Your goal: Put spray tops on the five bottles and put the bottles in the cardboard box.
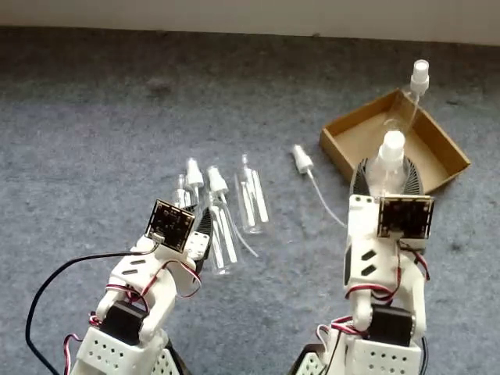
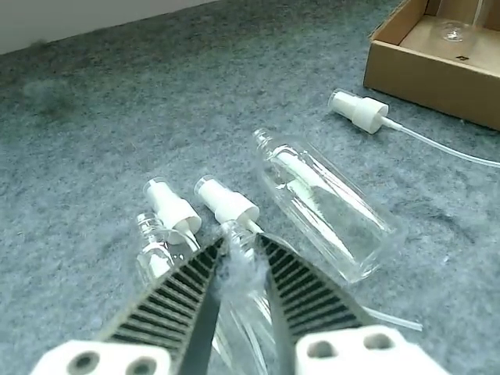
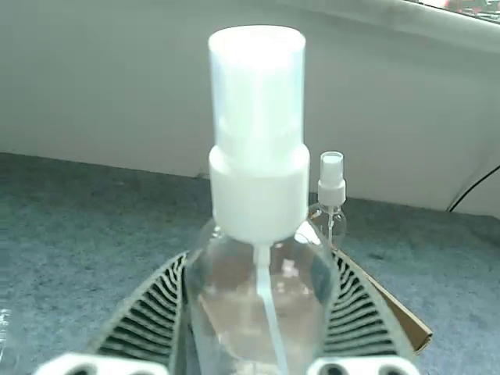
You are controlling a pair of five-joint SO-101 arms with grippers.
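One bottle was in hand: the right pincer (image 1: pixel 385 178), clamped round an upright capped bottle (image 1: pixel 391 155), held it at the near rim of the cardboard box (image 1: pixel 355 125), apparently for lowering inside. The left pincer (image 2: pixel 240 244), shut on nothing, was just above a second capped bottle (image 2: pixel 228 207) lying on the worktop (image 1: pixel 117 117) beside an uncapped bottle (image 2: pixel 328 203).

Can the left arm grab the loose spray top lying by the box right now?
Probably yes. The left gripper is shut on nothing, so it is free to open and grip, though an uncapped bottle lies between it and the loose spray top.
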